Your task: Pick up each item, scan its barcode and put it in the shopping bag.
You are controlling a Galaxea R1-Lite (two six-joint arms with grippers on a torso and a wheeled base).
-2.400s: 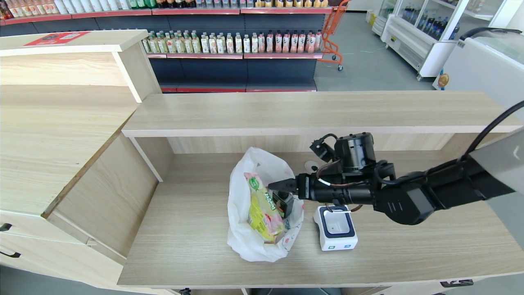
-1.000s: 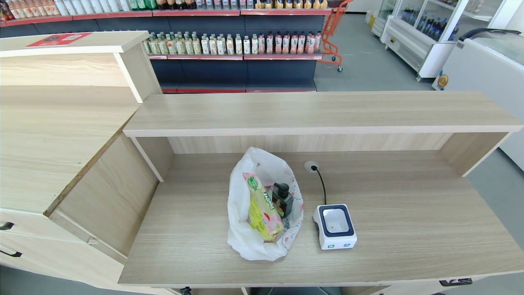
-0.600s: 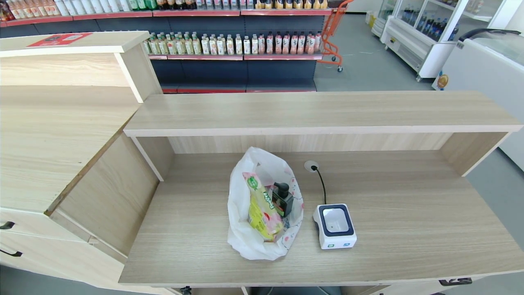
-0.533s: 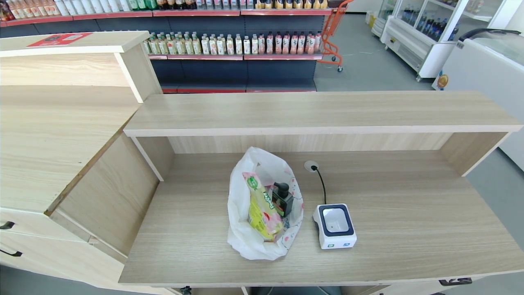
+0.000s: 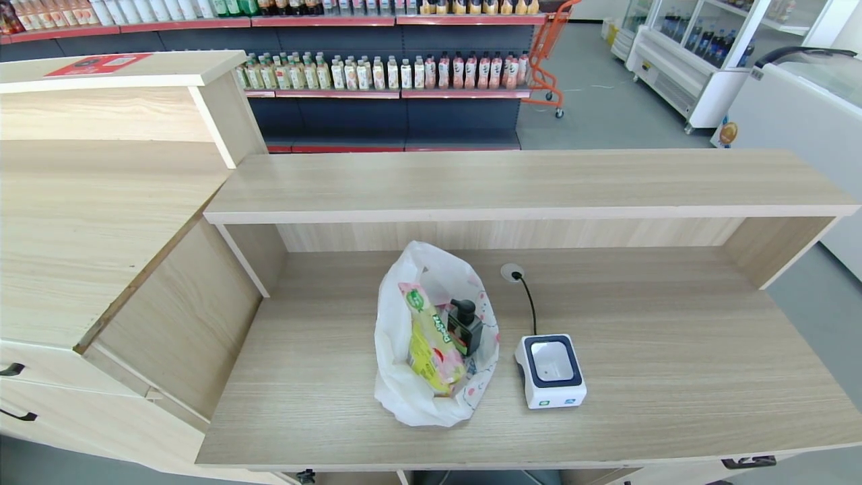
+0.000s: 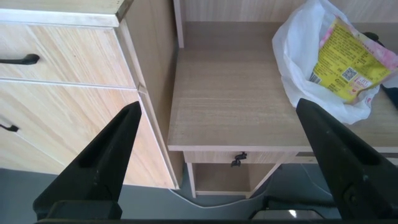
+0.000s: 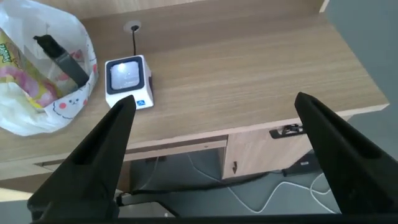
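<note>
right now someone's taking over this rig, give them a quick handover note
Left gripper: open, empty, held in front of the counter.
Right gripper: open, empty, likewise.
Shopping bag sits on the counter, just left of the scanner.
Done: yellow snack packet and black pump bottle are in the bag.
Left: probably nothing to bag; whether both were scanned cannot be told.

The left pincer (image 6: 217, 104), jaws spread wide, hangs off the near edge of the counter (image 6: 224, 93). Open wood runs ahead to the shopping bag (image 6: 289, 56), and the drawer cabinet (image 6: 68, 106) walls its outer side. Before the right pincer (image 7: 214, 98), also agape, the scanner (image 7: 127, 78) and cable (image 7: 134, 42) stand beside the bag. Wood on its outer side lies free.
</note>
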